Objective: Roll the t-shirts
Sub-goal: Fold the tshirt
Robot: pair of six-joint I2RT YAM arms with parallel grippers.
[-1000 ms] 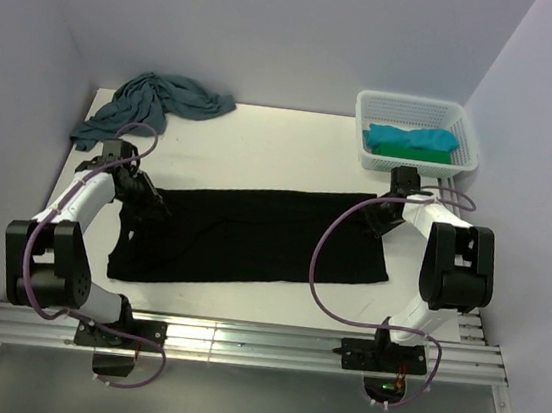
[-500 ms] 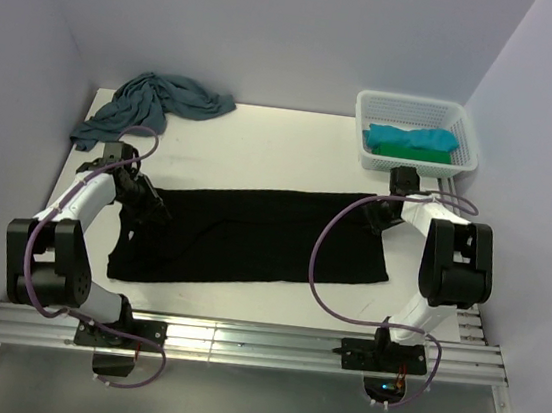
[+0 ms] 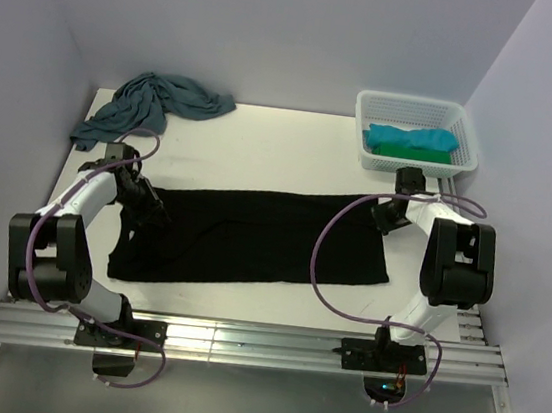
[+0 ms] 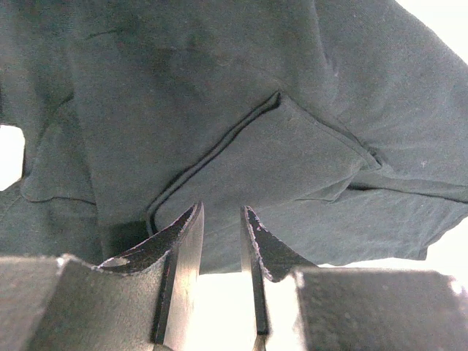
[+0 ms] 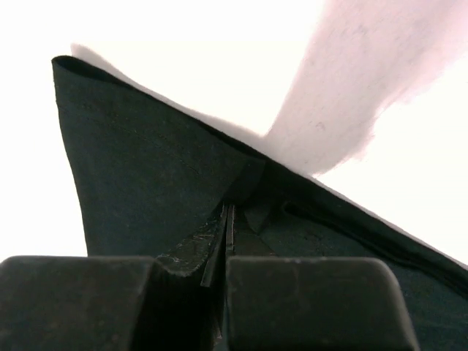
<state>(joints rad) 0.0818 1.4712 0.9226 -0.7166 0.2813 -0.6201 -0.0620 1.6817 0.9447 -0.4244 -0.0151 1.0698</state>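
A black t-shirt (image 3: 252, 239) lies flat on the white table as a long folded strip. My left gripper (image 3: 152, 214) is low at its left end. In the left wrist view the left gripper (image 4: 221, 219) has its jaws a narrow gap apart at the edge of the black t-shirt (image 4: 241, 110), pinching nothing. My right gripper (image 3: 383, 218) is at the strip's far right corner. The right wrist view shows the right gripper (image 5: 228, 212) shut on the black t-shirt (image 5: 139, 168), whose cloth tents up toward its tips.
A grey-teal t-shirt (image 3: 158, 101) lies crumpled at the back left corner. A white mesh basket (image 3: 409, 107) at the back right holds a turquoise t-shirt (image 3: 412, 138) on a green one (image 3: 423, 155). Walls close the back and both sides.
The right gripper has closed on the far right corner of the black t-shirt and shifted slightly right. The left arm and its jaws have not moved.
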